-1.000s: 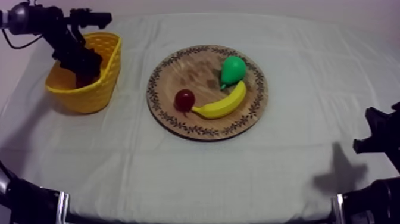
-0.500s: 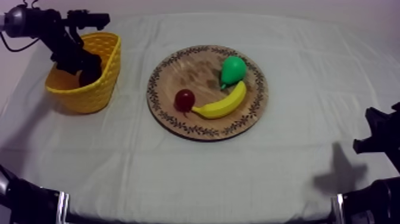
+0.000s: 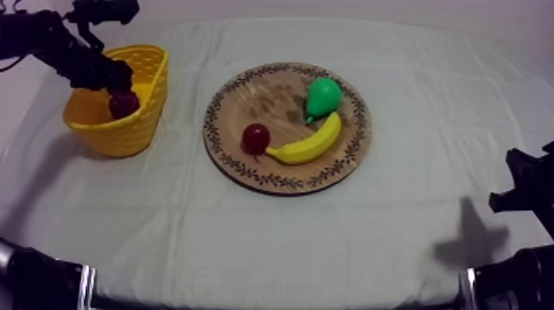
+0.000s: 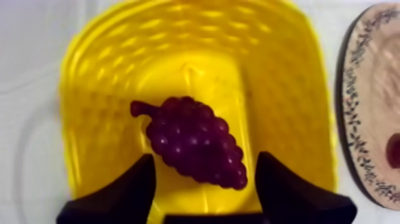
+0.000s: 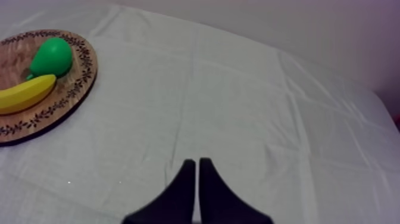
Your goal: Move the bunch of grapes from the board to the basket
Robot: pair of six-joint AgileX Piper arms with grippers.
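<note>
The dark purple bunch of grapes [image 4: 193, 143] lies on the floor of the yellow basket [image 4: 95, 89], stem toward the left wall. My left gripper [image 4: 205, 156] hangs open just above it, one finger on each side and neither touching. From above, the grapes [image 3: 124, 103] show inside the basket [image 3: 144, 124] at the table's left, with the left gripper [image 3: 115, 78] over the basket's rim. My right gripper [image 5: 196, 164] is shut on nothing, low over bare cloth, resting at the right edge [image 3: 523, 194].
The round wooden board [image 3: 264, 99] sits mid-table and carries a green pear [image 3: 323, 96], a banana [image 3: 307, 147] and a small red fruit [image 3: 255, 138]. Bare cloth lies in front of the board and to its right.
My left arm has lifted up and back out of the basket toward the upper left. The grapes, earlier hidden under the gripper, now lie free in the basket. The right arm is unmoved.
</note>
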